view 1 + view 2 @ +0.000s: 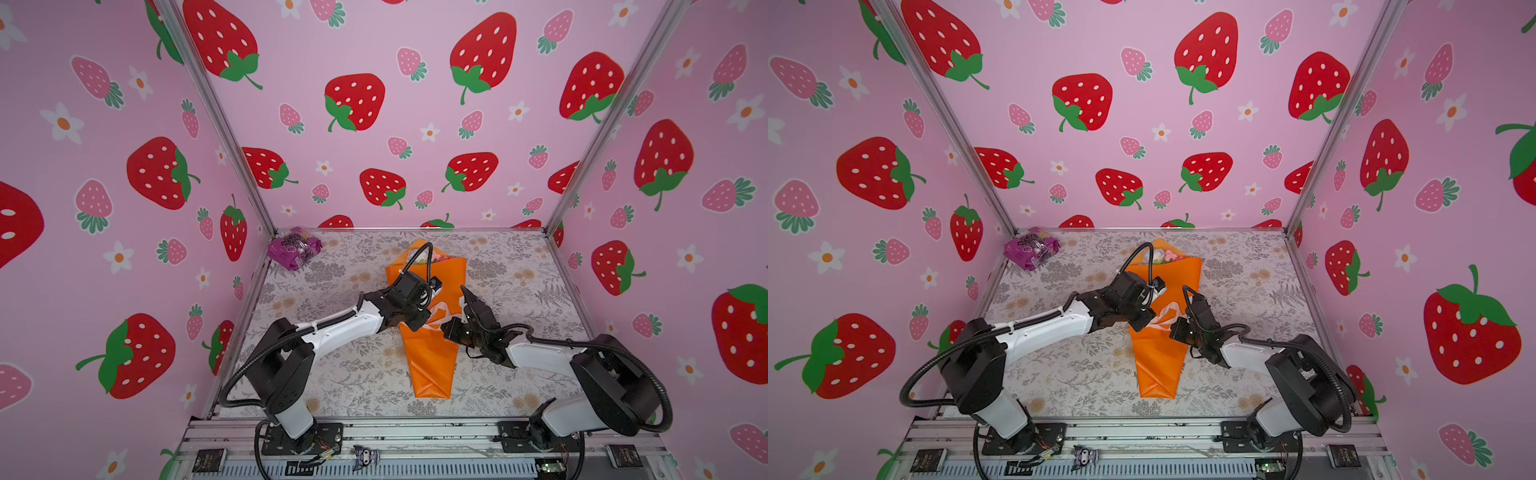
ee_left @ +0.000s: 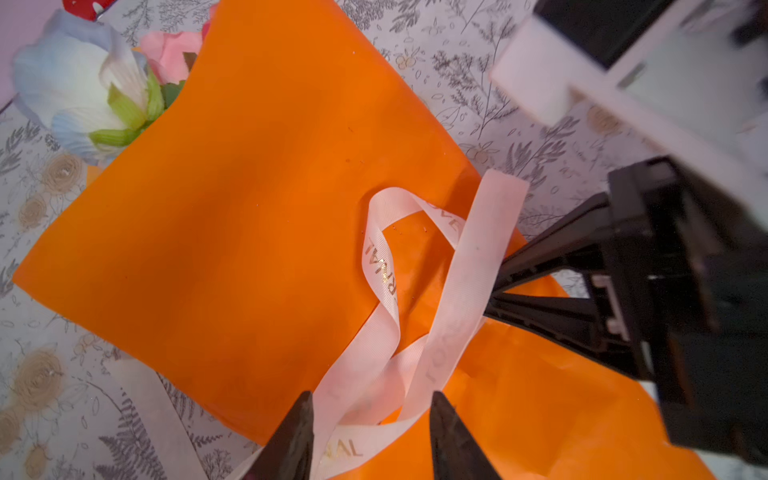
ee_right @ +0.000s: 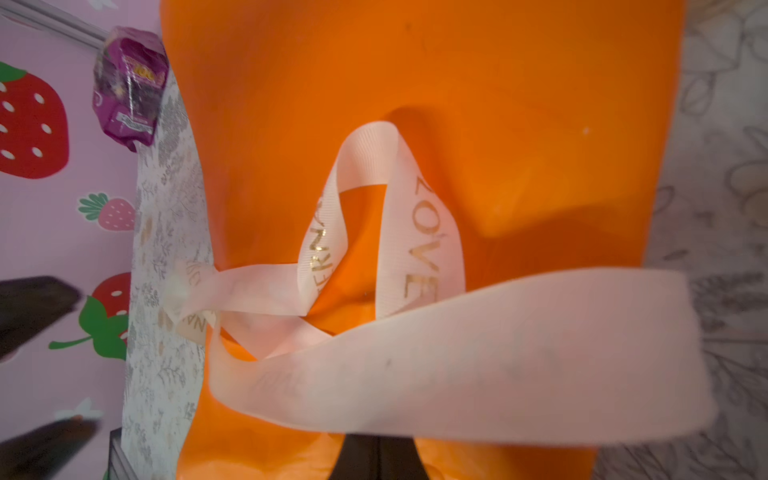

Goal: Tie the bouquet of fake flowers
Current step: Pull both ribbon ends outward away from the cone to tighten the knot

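Black tapered tips of the left end effector [image 2: 376, 432] stand apart and grip nothing; a loose strand of pale pink ribbon [image 2: 465, 266] with gold lettering lies between them. Just beyond, the right end effector [image 2: 492, 297] is closed, its tips pinched on the edge of the ribbon's broad ribbed tail. That ribbon loops and crosses over the middle of the bouquet of fake flowers [image 1: 430, 361], a smooth bright orange paper cone lying flat at the centre of the counter [image 1: 519, 374]. Its long axis runs from the arm bases to the back wall. The folded narrow end is nearest the bases. At the wide far mouth, a white fabric bloom [image 2: 79, 83] and a pink fabric bloom [image 2: 174, 50] poke out. Grey leaf print covers the counter.
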Robot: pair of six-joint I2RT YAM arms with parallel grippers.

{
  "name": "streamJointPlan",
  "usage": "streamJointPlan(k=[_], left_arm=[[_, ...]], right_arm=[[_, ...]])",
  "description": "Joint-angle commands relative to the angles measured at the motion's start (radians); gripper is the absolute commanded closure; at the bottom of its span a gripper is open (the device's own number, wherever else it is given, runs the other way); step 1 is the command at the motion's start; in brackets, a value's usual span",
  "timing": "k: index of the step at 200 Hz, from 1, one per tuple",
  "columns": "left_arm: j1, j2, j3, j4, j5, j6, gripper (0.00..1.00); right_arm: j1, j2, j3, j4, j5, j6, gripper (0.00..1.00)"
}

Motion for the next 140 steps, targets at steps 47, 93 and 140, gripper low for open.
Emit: streamJointPlan(k=[47, 93, 140], left_arm=[[0.198, -0.199, -0.284, -0.028, -0.013, -0.376, 0.47], [0.269, -0.145, -0.295, -0.105, -0.02, -0.333, 0.44], [0.283, -0.046, -0.24, -0.139, -0.126, -0.289, 0.42]], right_arm=[[-0.002, 0.015, 0.08, -0.169, -0.06, -0.144, 1.0], [-0.003, 0.01, 0.11, -0.21, -0.056, -0.168, 1.0], [-0.003, -0.008, 0.11, -0.223, -0.055, -0.169, 1.0]])
